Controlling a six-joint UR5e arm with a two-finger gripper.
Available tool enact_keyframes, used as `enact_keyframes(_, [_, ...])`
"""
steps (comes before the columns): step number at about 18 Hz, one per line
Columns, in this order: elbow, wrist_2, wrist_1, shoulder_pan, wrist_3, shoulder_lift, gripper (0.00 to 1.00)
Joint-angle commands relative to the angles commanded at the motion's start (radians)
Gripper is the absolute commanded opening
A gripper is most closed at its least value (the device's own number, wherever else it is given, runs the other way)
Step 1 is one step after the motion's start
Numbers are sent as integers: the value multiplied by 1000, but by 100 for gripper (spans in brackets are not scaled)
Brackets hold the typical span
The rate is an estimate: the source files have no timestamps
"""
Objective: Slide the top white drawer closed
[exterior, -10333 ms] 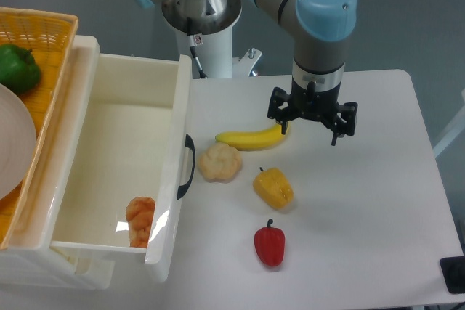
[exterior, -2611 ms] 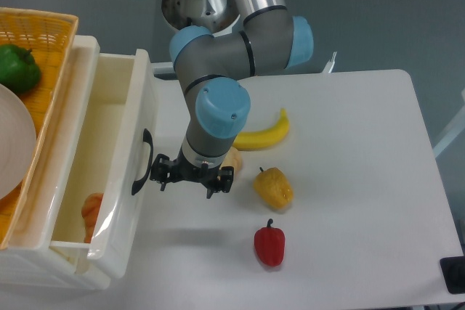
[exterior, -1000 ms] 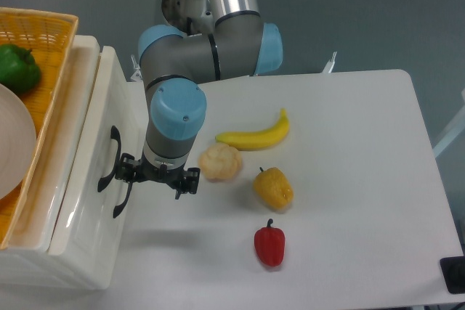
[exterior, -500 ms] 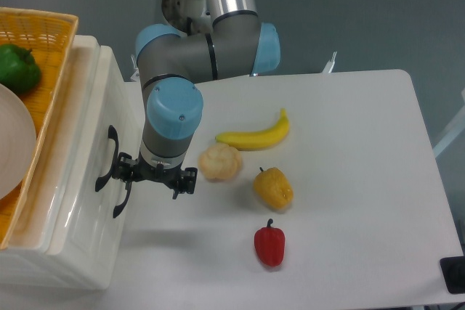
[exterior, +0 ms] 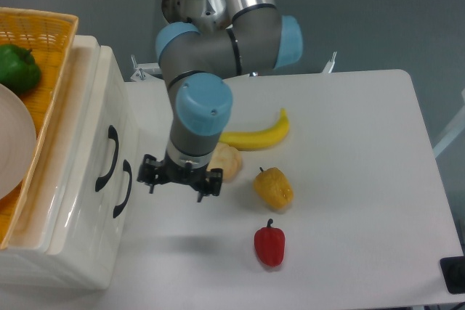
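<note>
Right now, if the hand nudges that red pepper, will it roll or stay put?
The red pepper looks rounded and glossy, so it would probably slide or wobble sideways. Lying on its side with the stem up-frame, it may roll unevenly, not straight.

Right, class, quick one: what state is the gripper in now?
Gripper: open, holding nothing, hanging beside the top white drawer, not touching it.

Lighting bright, even, from overhead. Soft shadow on the tabletop (exterior: 349, 179) below the tool (exterior: 180, 180). Mild glare on the glossy drawer front (exterior: 87, 201). Focus soft overall.
</note>
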Motion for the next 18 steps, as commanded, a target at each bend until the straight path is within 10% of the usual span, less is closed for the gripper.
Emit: enact_keyframes(18, [-32, 169, -66, 328, 668, 55, 100])
